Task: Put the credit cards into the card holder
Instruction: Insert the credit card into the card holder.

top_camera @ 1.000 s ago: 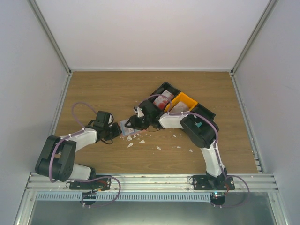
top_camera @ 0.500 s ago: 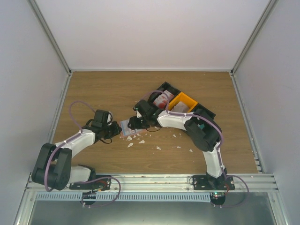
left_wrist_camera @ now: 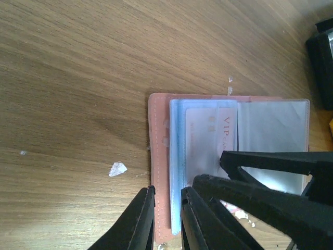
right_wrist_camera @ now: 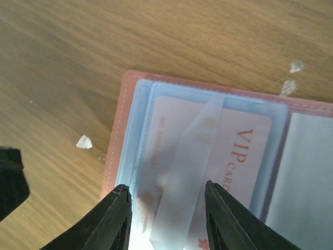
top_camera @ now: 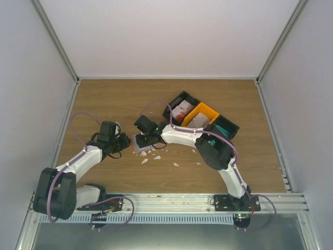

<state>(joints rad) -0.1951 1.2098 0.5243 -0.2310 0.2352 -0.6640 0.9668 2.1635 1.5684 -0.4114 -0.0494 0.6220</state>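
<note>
One card holder (left_wrist_camera: 158,156) is seen lying open on the table (top_camera: 114,99), left of the three bins (top_camera: 208,108). It is salmon-pink outside with light blue pockets inside, and one pale VIP card (left_wrist_camera: 208,135) is lodged in a pocket. Three stacks of credit cards (top_camera: 182,111) are kept in the bins. The holder's edge lies below the narrow jaws of the left gripper (left_wrist_camera: 167,192). The jaws of the right gripper (right_wrist_camera: 167,186) are spread apart over the pocketed card, with nothing gripped.

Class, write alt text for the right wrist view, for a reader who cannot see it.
An open salmon-pink card holder lies on a wooden table, a pale VIP card in its light blue pocket. The right gripper's jaws stand apart over the pocket.
</note>
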